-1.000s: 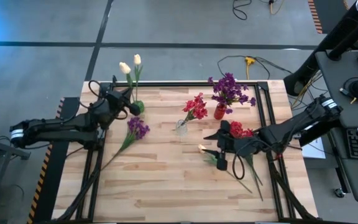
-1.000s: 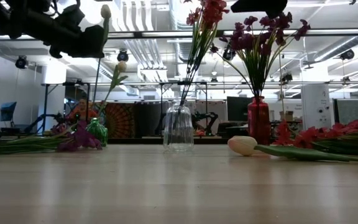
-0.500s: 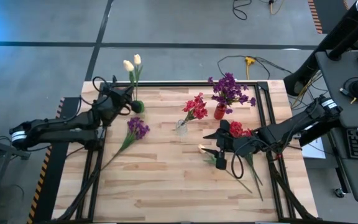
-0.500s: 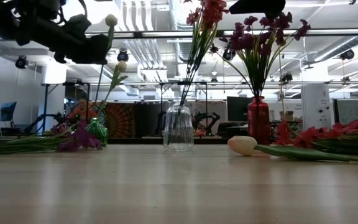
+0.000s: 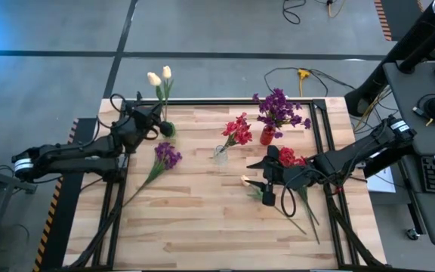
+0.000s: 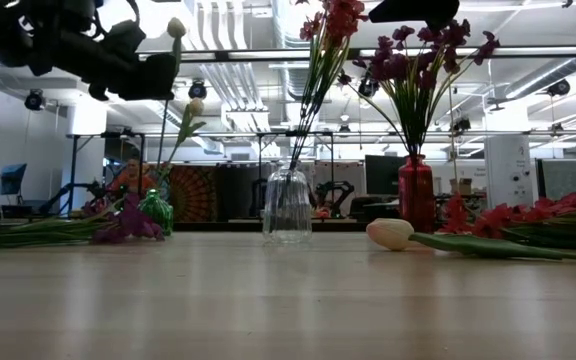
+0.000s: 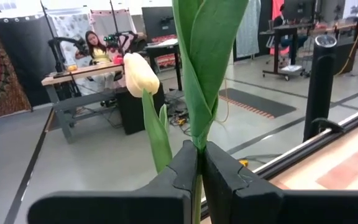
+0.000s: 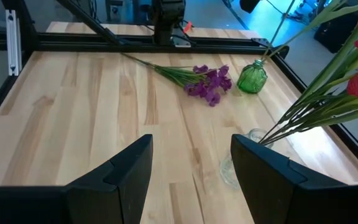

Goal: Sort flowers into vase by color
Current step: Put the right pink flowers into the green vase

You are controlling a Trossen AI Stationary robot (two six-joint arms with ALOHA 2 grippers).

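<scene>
The left end effector [image 7: 197, 171] pinched a tulip stem [image 7: 199, 112] above the green vase [image 5: 168, 129]; a loose grip risked tipping it.

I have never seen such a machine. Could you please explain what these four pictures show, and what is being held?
Two robot arms work at a wooden table. One picture looks down from above, one looks level across the table, and one comes from each arm's wrist. The left gripper is shut on a tulip stem above the green vase. The right gripper is open, over the table, holding nothing. A clear vase holds red flowers, a red vase purple ones. A purple flower, a tulip and red flowers lie on the table.
</scene>
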